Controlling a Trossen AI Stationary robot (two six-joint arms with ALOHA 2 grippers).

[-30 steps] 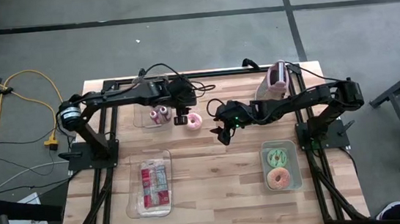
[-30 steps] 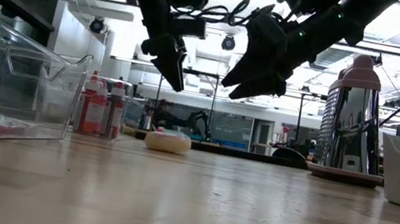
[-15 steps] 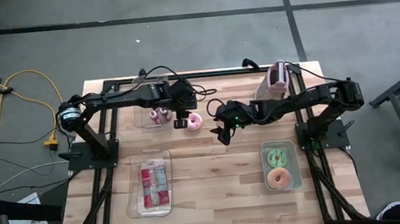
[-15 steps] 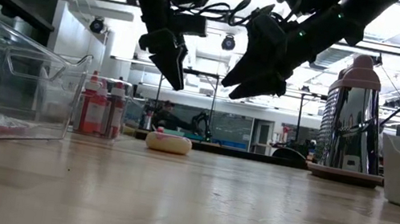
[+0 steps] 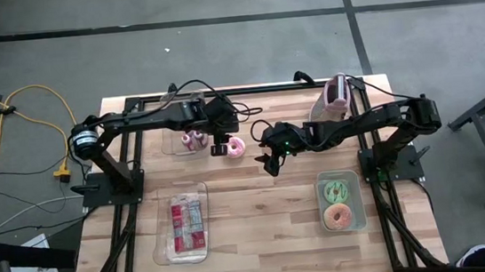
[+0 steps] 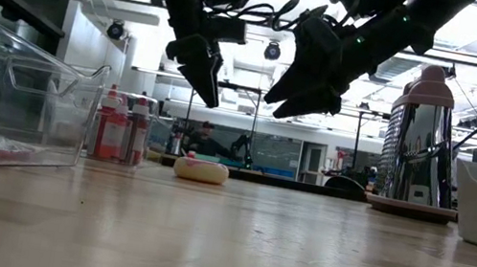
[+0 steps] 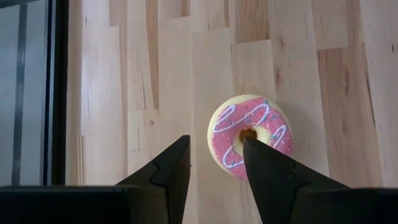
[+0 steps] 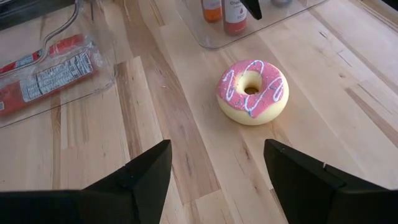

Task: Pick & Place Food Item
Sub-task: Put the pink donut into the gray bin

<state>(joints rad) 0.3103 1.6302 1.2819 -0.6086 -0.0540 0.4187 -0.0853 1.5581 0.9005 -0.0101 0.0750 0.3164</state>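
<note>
The pink-iced donut [image 5: 235,147] lies flat, hole up; both grippers' fingers [image 7: 169,171] hang spread, empty.

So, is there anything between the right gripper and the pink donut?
No. In the right wrist view only bare wood table lies between the open right gripper and the donut.

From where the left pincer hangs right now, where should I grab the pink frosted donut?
Take the pink frosted donut across its outer rim, coming straight down from above. It lies flat on the table, hole up, with bare wood all round, so both sides of the ring look reachable. The open left pincer sits slightly off to one side; centre it over the hole first.
</note>
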